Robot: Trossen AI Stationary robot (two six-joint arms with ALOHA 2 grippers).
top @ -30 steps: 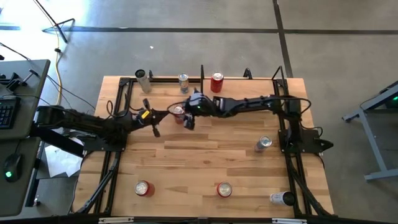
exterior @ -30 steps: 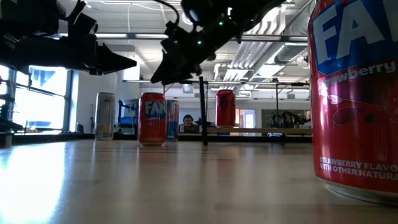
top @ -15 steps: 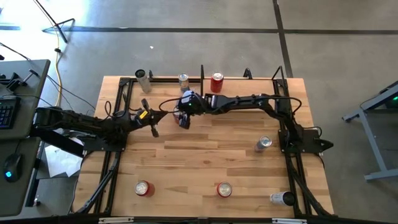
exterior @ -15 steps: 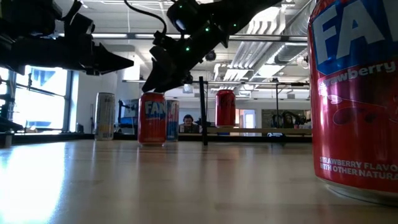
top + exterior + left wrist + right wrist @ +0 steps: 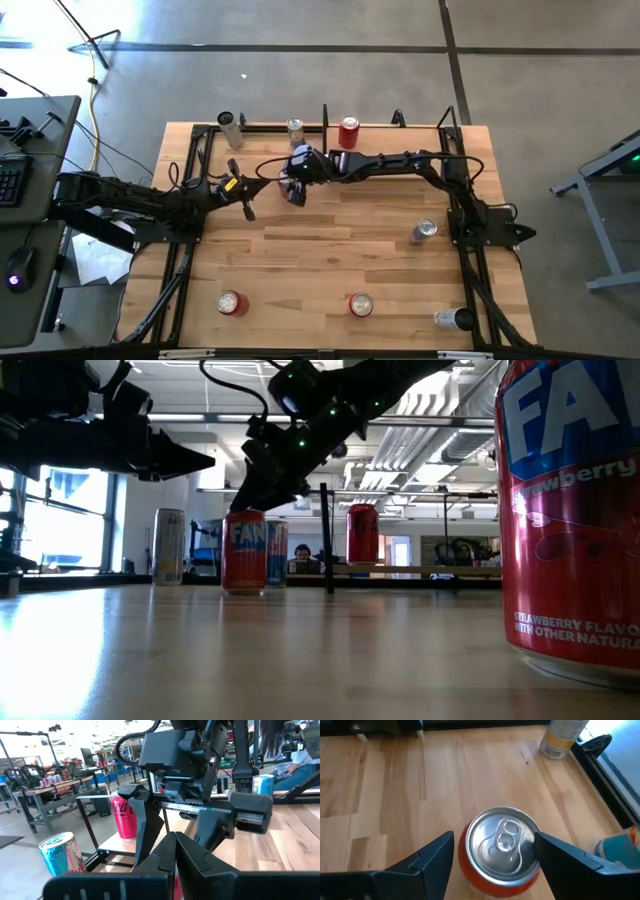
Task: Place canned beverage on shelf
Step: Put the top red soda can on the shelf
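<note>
A red can with a silver top (image 5: 502,844) stands upright on the table left of centre; it also shows in the low view (image 5: 244,552). My right gripper (image 5: 494,851) is open above it, pointing down, one finger on each side of its top; in the high view (image 5: 292,184) it covers the can. My left gripper (image 5: 262,183) is shut and empty just left of the can, its fingers (image 5: 175,851) pointing at my right gripper. The shelf (image 5: 400,128) runs along the far edge, with a red can (image 5: 348,130) standing on it. My right gripper straddles the can's top rim (image 5: 532,832) from above, fingers pointing down. One finger (image 5: 555,851) stands right against the rim; I cannot tell whether it touches. The can stands upright on the table.
A silver can (image 5: 228,120) and another can (image 5: 295,128) stand at the far edge, left of an upright black bar (image 5: 325,115). One can (image 5: 425,231) is right of centre; two red cans (image 5: 232,302) (image 5: 360,304) and another can (image 5: 452,318) are near the front edge.
My right gripper has gone toward the table's left edge and down, until its open fingers stand around the top of the red can. The can has stayed in place.
</note>
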